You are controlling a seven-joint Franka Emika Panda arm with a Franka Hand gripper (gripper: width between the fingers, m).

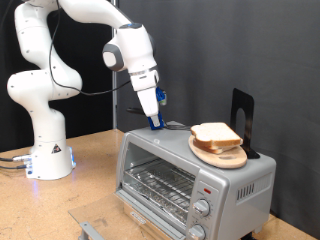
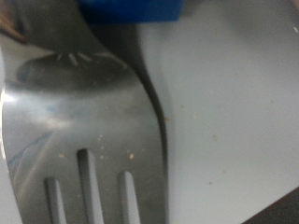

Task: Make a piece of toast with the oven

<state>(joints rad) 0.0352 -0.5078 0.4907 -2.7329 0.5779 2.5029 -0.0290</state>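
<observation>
The silver-grey oven (image 1: 185, 180) stands at the exterior view's lower middle, glass door folded down open, with the wire rack showing inside. On its roof a round wooden plate (image 1: 232, 158) carries the piece of toast (image 1: 214, 132), pale with a tan crust, lying on more bread. My gripper (image 1: 156, 122) reaches down onto the roof to the exterior view's left of the plate. Its blue fingers (image 2: 131, 9) are spread wide open at the neck of a slotted metal spatula (image 2: 75, 112), whose blade fills the wrist view.
Two round knobs (image 1: 199, 210) and a red mark (image 1: 207, 188) sit on the oven's front. A black upright stand (image 1: 243, 115) rises behind the plate. The arm's white base (image 1: 48, 150) stands on the wooden table (image 1: 90, 190) at the exterior view's left.
</observation>
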